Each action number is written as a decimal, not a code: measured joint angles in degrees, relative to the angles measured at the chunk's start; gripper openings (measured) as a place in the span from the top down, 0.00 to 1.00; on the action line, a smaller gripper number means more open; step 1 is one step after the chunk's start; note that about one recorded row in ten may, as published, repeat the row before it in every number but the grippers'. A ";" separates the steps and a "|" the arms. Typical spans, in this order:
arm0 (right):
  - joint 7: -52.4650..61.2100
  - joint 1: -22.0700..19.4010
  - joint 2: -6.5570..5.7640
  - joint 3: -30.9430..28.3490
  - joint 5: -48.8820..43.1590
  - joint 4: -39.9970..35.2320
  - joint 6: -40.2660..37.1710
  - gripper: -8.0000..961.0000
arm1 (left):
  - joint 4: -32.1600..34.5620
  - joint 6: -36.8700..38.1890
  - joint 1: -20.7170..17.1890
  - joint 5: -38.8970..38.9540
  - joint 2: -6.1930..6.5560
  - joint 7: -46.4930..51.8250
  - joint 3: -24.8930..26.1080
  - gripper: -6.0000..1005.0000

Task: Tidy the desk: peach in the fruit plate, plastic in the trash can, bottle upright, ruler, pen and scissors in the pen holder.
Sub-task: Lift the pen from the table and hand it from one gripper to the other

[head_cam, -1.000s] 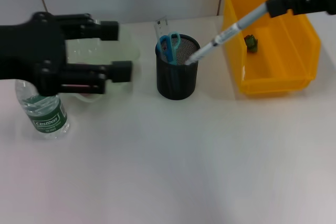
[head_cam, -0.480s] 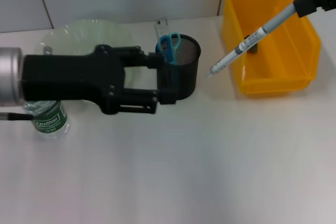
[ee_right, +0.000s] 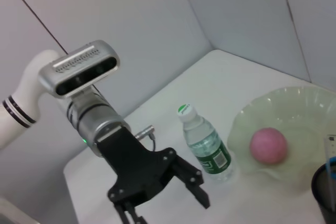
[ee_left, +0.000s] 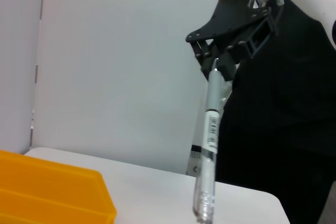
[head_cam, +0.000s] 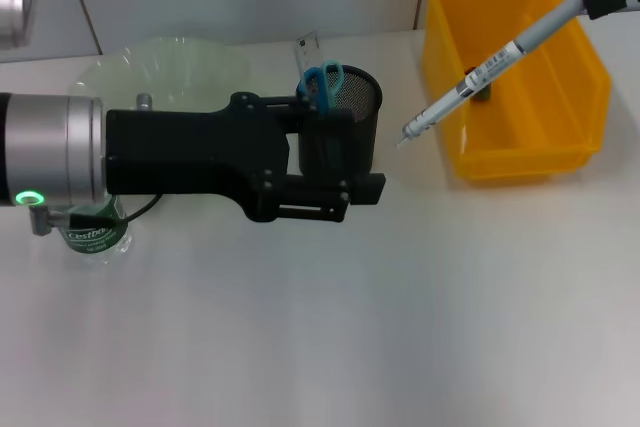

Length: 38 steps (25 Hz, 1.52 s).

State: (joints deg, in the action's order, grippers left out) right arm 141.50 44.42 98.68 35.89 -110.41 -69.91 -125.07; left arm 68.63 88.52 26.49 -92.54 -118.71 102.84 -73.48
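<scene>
The right end effector (ee_left: 216, 66) is clamped on a slim clear-barrelled pen (head_cam: 478, 75), held slanted in the air between the black mesh pen holder (head_cam: 352, 107) and the glossy yellow bin (head_cam: 585, 67). The left end effector (head_cam: 340, 162), matte black, fingers apart, reaches beside the holder. Below is a smooth white counter (head_cam: 400, 327) against pale wall panels.

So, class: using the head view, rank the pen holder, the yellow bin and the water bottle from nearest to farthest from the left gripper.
1. Pen holder: right at the left gripper.
2. Yellow bin: farther off on the robot's right.
3. Water bottle: farthest, back by the arm's wrist on the left.
</scene>
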 joint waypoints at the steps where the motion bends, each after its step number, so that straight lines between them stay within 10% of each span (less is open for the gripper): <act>1: -0.08 -0.14 -0.07 -0.01 0.19 0.43 0.00 0.89 | 0.04 -0.55 0.23 0.00 0.03 -0.11 -0.20 0.22; 38: -1.16 -1.17 0.68 3.75 0.28 7.87 0.38 0.89 | -0.03 -5.49 6.37 -3.01 0.13 1.08 -8.06 0.23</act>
State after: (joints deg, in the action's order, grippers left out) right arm 140.34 43.24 99.36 39.64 -110.13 -62.05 -124.69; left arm 68.60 83.03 32.86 -95.55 -118.59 103.92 -81.55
